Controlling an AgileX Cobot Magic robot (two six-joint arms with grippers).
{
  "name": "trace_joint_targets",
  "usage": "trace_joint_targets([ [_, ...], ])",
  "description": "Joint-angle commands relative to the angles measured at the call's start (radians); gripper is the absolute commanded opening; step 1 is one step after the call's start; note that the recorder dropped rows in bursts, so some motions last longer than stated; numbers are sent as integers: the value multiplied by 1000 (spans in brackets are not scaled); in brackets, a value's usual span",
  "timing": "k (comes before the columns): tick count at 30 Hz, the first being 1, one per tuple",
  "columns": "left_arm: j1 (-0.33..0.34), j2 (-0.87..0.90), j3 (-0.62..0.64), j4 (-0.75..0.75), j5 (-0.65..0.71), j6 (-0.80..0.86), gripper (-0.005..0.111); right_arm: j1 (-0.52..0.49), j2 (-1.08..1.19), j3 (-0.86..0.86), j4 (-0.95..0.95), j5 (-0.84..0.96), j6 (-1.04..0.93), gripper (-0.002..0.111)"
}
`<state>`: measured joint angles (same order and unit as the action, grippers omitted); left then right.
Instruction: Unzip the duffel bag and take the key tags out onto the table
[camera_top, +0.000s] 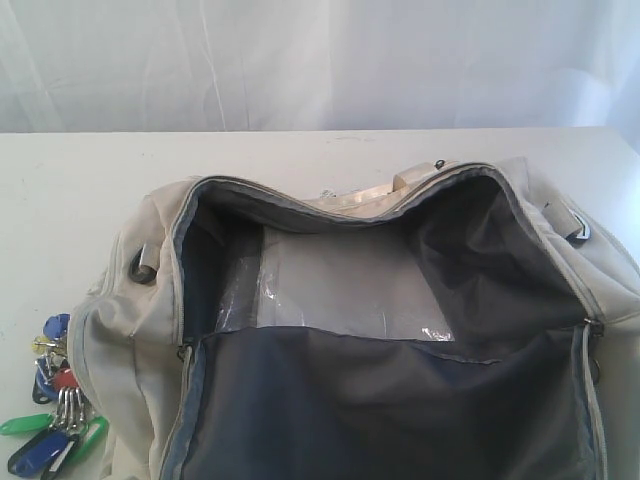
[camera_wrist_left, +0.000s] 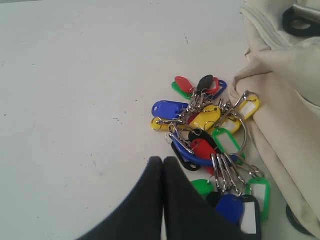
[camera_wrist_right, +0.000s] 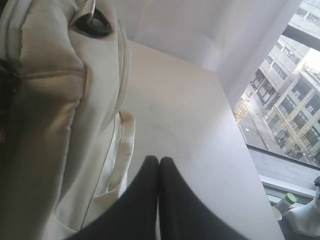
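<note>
The cream duffel bag (camera_top: 560, 260) lies unzipped on the white table (camera_top: 70, 200), its flap folded toward the camera and the dark lining showing. The key tags (camera_top: 55, 415), red, blue, green and yellow on metal rings, lie on the table against the bag's left end; the left wrist view shows the key tags (camera_wrist_left: 210, 145) beside the bag's beige side (camera_wrist_left: 285, 90). My left gripper (camera_wrist_left: 163, 161) is shut and empty, just short of the tags. Beside the bag's other end (camera_wrist_right: 55, 100), above bare table, my right gripper (camera_wrist_right: 159, 160) is shut with nothing in it. Neither arm shows in the exterior view.
Clear plastic (camera_top: 350, 290) lies on the floor inside the bag. A pale webbing strap (camera_wrist_right: 122, 160) hangs from the bag near my right gripper. The table edge (camera_wrist_right: 250, 165) runs close by, with a window and buildings beyond it. A white curtain (camera_top: 320, 60) backs the table.
</note>
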<state>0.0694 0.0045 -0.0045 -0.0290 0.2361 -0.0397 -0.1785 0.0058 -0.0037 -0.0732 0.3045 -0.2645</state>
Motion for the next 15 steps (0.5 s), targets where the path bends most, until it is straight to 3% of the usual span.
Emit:
trace_joint_targets([
  [1,0,-4,5,0,0,-7,0,-3,-6,4,-7,-15,1,0],
  [8,0,-4,5,0,0,-7,0,-3,-6,4,-1,34,32,0],
  [15,0,-4,5,0,0,-7,0,-3,-6,4,2,32,316,0],
])
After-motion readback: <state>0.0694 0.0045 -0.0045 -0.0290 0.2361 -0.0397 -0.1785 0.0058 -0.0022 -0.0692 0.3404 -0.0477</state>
